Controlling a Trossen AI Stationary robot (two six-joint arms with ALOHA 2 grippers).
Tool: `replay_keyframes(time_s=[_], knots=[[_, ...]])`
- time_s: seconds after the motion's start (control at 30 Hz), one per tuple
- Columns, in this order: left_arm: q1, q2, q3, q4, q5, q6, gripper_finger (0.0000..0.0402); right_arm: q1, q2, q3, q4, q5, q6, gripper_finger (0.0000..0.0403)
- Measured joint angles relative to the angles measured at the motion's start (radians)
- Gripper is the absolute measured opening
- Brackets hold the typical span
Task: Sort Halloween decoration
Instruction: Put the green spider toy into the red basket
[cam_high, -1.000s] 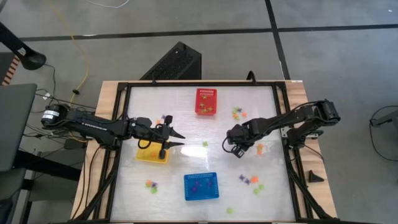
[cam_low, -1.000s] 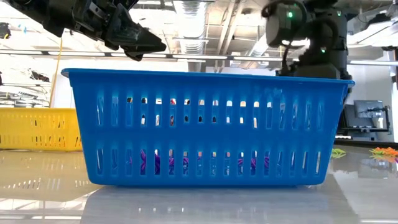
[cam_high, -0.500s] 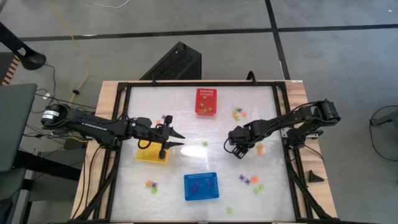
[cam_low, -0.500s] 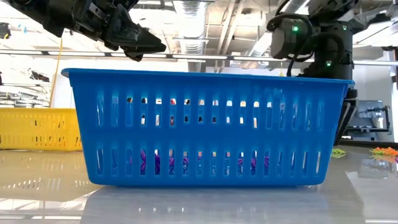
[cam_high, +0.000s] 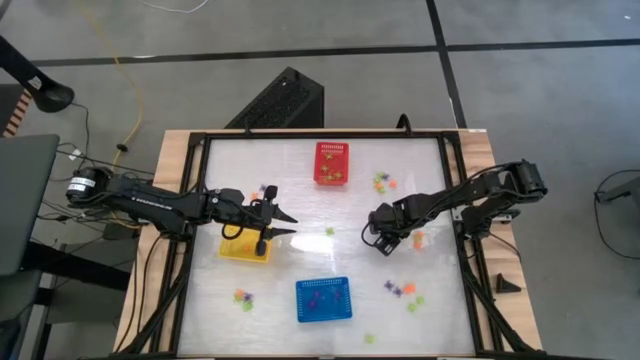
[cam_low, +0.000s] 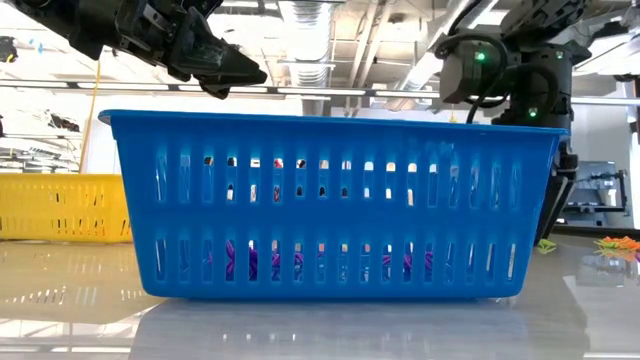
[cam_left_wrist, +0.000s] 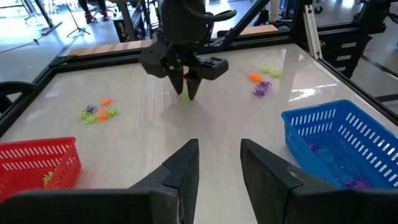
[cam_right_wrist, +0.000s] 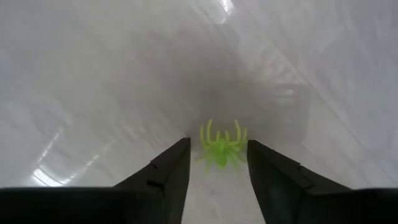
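From above, your right gripper (cam_high: 383, 243) sits low near the middle of the bench (cam_high: 300, 170), toward its right edge; your left gripper (cam_high: 285, 224) hangs beside the yellow basket (cam_high: 244, 248) near the left edge. The red basket (cam_high: 332, 163) stands by the far edge, the blue basket (cam_high: 323, 299) by the near one.

At bench height, the blue basket fills the view, with purple trinkets (cam_low: 245, 262) showing through its slots.

From your left wrist, the left fingers (cam_left_wrist: 188, 163) stand narrowly parted, holding nothing, and the right gripper points down at a light green trinket.

From your right wrist, the right fingers (cam_right_wrist: 166, 167) are spread, straddling a light green spider (cam_right_wrist: 220, 149) lying flat on the bench, its thin legs splayed.
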Motion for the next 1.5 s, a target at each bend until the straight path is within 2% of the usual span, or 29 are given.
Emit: replay_keyframes(time_s=[0.27,0.43,0.83,1.2,1.5], knots=[[0.000,0.000,0.000,0.000,0.000,0.000,0.0108,0.000,0.000,0.000,0.001,-0.001,0.010,0.0124],[0.000,0.000,0.000,0.000,0.000,0.000,0.0108,0.000,0.000,0.001,0.002,-0.001,0.016,0.0105],[0.000,0.000,0.000,0.000,0.000,0.000,0.0108,0.009,0.024,0.004,0.027,-0.002,0.052,0.0103],[0.000,0.000,0.000,-0.008,0.000,-0.005,0.0108,0.010,0.036,0.004,0.031,-0.006,0.027,0.0103],[0.000,0.000,0.000,-0.008,0.000,-0.004,0.0108,0.010,0.041,0.054,-0.001,-0.008,-0.012,0.0103]])
